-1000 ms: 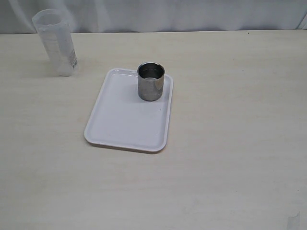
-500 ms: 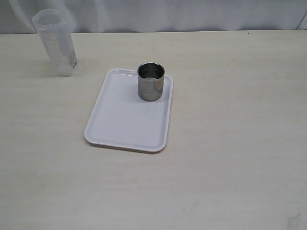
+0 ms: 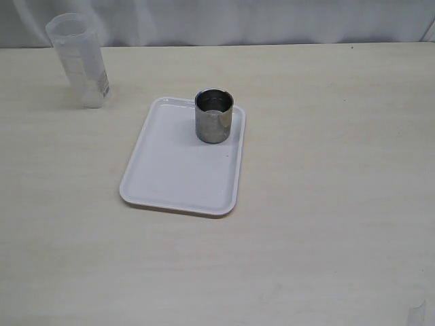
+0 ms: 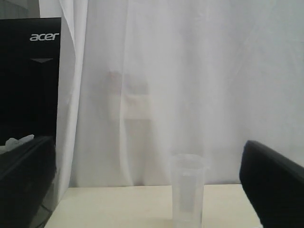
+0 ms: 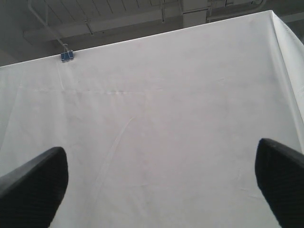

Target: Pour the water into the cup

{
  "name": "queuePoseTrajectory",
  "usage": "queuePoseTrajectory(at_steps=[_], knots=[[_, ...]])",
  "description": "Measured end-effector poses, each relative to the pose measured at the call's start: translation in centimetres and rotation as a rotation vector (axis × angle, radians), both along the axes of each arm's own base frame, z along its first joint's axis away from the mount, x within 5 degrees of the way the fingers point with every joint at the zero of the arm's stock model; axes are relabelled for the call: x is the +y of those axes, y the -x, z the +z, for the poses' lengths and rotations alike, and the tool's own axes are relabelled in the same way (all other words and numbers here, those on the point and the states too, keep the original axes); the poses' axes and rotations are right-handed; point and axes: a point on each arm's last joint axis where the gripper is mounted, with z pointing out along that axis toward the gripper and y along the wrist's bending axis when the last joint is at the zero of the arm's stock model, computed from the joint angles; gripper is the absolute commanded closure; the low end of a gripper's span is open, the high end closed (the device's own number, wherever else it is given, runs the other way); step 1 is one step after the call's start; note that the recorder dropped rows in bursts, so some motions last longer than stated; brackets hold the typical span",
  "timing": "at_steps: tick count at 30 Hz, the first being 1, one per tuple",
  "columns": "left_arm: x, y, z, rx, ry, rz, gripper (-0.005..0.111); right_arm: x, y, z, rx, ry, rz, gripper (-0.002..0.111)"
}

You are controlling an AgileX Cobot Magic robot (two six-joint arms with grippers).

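Observation:
The steel cup (image 3: 214, 116) stands upright at the far right corner of a white tray (image 3: 173, 170). A tall translucent plastic beaker (image 3: 79, 60) stands at the table's far left; it also shows in the left wrist view (image 4: 188, 192), some way ahead of my left gripper (image 4: 152, 190), which is open and empty. The water cannot be made out. My right gripper (image 5: 159, 185) is open and empty and faces the white curtain. Neither gripper shows in the exterior view.
A white curtain (image 3: 272, 20) hangs behind the pale wooden table (image 3: 326, 170). A black Acer monitor (image 4: 28, 85) stands off to one side in the left wrist view.

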Motion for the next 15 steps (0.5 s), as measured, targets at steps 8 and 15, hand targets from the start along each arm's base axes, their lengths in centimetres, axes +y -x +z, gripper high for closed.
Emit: queuePoseTrajectory(at_steps=[8, 15], knots=[[-0.1, -0.7, -4.2, 0.044, -0.006, -0.006, 0.008, 0.0, 0.0, 0.0, 0.0, 0.0, 0.0, -0.001], [-0.1, -1.2, -6.2, 0.087, -0.024, -0.006, 0.008, 0.0, 0.0, 0.0, 0.0, 0.0, 0.0, -0.001]])
